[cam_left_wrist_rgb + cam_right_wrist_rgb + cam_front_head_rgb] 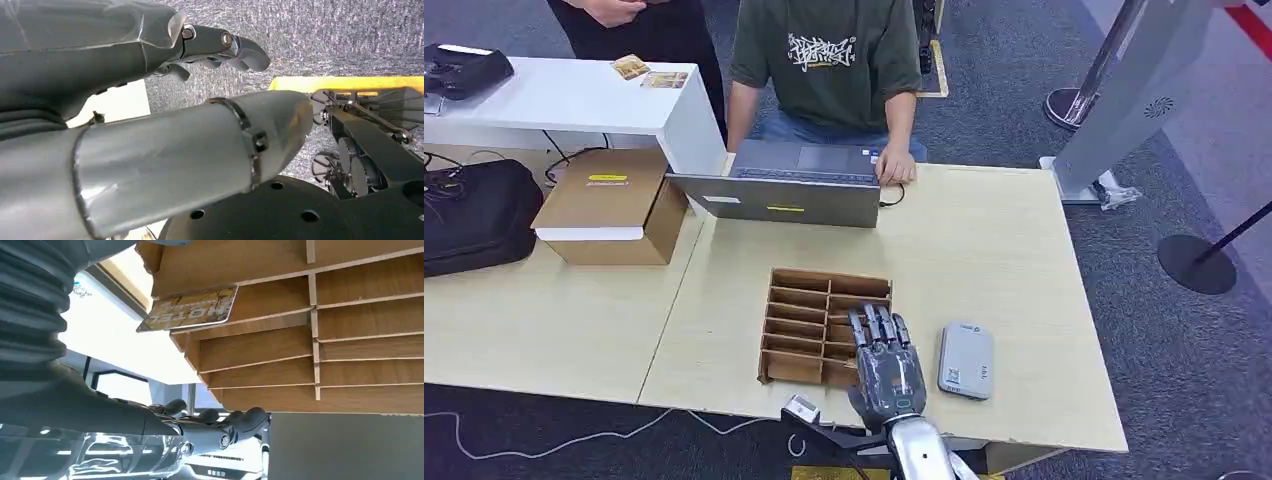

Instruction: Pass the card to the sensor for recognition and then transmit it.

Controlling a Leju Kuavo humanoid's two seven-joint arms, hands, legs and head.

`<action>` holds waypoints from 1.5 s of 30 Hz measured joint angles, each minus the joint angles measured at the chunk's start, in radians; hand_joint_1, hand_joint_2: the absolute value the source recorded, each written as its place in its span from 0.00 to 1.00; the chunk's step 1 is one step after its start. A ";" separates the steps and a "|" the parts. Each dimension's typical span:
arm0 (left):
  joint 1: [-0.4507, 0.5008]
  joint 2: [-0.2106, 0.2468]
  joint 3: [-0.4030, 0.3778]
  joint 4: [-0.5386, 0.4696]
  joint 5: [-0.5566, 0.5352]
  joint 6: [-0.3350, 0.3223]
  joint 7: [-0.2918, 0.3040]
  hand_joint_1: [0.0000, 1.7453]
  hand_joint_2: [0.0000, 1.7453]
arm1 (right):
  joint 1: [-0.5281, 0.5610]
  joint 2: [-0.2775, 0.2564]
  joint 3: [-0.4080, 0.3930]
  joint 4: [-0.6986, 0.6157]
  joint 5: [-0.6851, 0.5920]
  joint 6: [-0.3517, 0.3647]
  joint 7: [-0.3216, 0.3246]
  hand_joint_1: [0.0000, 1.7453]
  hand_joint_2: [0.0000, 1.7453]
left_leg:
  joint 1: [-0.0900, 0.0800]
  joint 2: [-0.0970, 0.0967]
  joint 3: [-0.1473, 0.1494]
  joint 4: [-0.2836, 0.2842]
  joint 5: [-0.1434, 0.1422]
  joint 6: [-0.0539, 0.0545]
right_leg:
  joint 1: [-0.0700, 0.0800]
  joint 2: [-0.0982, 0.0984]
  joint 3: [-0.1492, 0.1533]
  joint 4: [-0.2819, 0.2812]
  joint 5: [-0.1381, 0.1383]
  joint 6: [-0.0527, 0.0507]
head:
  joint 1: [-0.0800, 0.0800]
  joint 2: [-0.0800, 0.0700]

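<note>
rack [796, 300]: raw wood, matt | sensor [966, 360]: smooth grey plastic | card [190, 309]: glossy

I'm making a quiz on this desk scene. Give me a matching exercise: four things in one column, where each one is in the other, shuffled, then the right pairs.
Things:
1. sensor
2. laptop
3. cardboard box
4. right hand

Places:
A. over the near right part of the wooden rack
B. at the table's far edge, in front of the seated person
C. flat on the table, to the right of the rack
D. on the left table, beside the black bag

Pairs: 1-C, 2-B, 3-D, 4-A
</note>
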 joint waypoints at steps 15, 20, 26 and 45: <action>0.000 0.000 0.005 0.000 0.000 0.001 0.000 0.00 0.00 | 0.019 -0.013 0.000 0.019 -0.001 -0.027 0.033 0.00 1.00 | 0.000 0.000 0.000 0.000 0.000 0.000 | 0.000 0.000 0.000 0.000 0.000 0.000 | 0.000 0.000; 0.000 0.000 0.006 0.000 0.000 0.002 0.000 0.00 0.00 | 0.029 -0.025 0.003 0.019 -0.001 -0.025 0.077 0.00 1.00 | 0.000 0.000 0.000 0.000 0.000 0.000 | 0.000 0.000 0.000 0.000 0.000 0.000 | 0.000 0.000; 0.000 0.000 0.006 0.000 0.000 0.002 0.000 0.00 0.00 | 0.039 -0.038 0.011 0.002 0.000 -0.024 0.097 0.00 1.00 | 0.000 0.000 0.000 0.000 0.000 0.000 | 0.000 0.000 0.000 0.000 0.000 0.000 | 0.000 0.000; 0.000 0.000 0.006 0.000 0.000 0.003 0.000 0.00 0.00 | 0.041 -0.044 0.018 -0.055 0.000 -0.001 0.037 0.00 1.00 | 0.000 0.000 0.000 0.000 0.000 0.000 | 0.000 0.000 0.000 0.000 0.000 0.000 | 0.000 0.000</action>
